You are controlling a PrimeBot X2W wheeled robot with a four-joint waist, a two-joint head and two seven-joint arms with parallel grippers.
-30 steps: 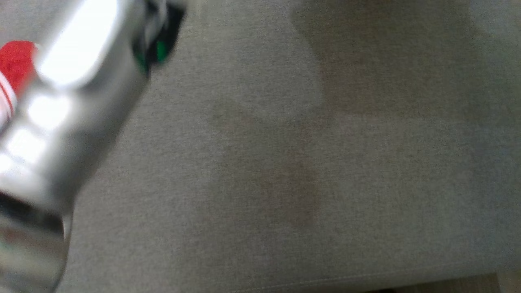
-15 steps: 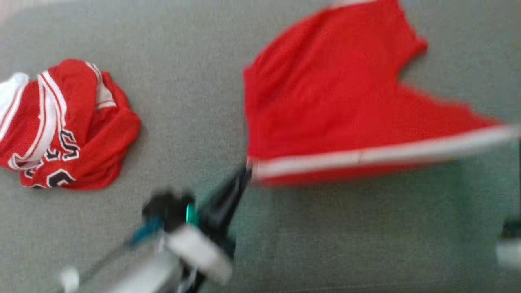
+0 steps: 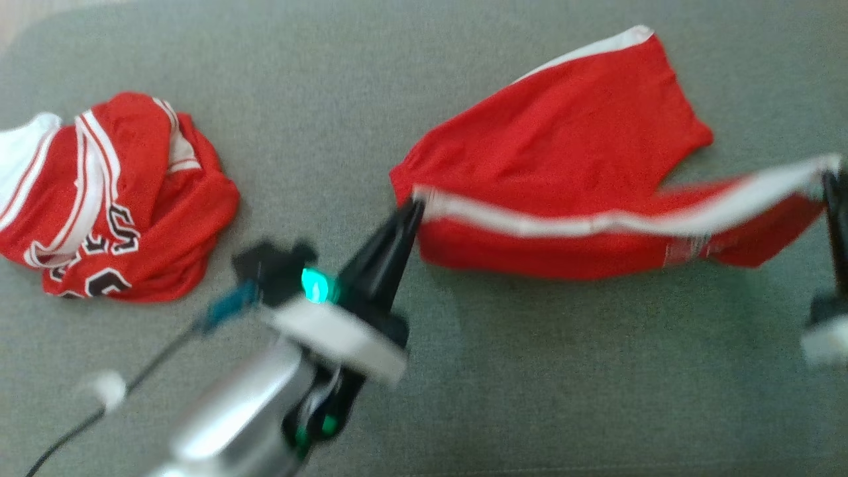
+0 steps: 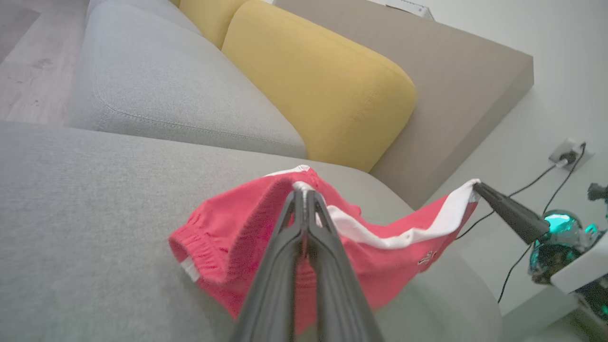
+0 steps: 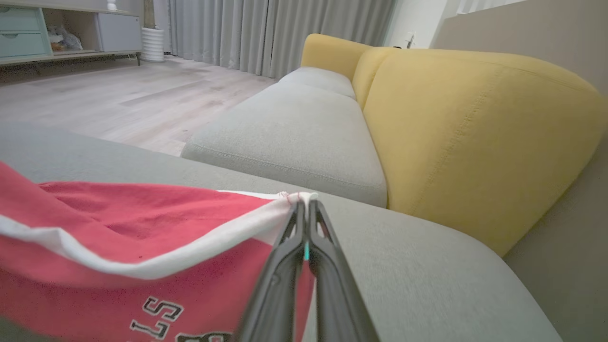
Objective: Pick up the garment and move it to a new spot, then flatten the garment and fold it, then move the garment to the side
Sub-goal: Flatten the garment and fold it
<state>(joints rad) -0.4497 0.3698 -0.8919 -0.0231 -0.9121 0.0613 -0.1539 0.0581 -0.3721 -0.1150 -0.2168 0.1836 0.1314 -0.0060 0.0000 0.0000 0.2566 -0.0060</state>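
In the head view, a red garment (image 3: 556,152) with a white band is on the far right part of the gray sofa seat (image 3: 530,371). Its near edge is held up off the seat. The left gripper (image 3: 414,207) is pressed together and pinches the left end of the white band. The right gripper (image 3: 828,177), at the right edge, pinches the other end. The band stretches between them. A bunched-up red jersey (image 3: 112,205) sits well apart on the left.

In the left wrist view, the left gripper squeezes the white edge, and the red cloth sags under it. The right gripper holds the other corner up. A yellow cushion (image 4: 323,80) stands behind.

In the right wrist view, the right gripper is squeezed on the band. Red cloth with black letters hangs to the left. Far off are a wooden floor (image 5: 118,99) and gray curtains (image 5: 285,28).
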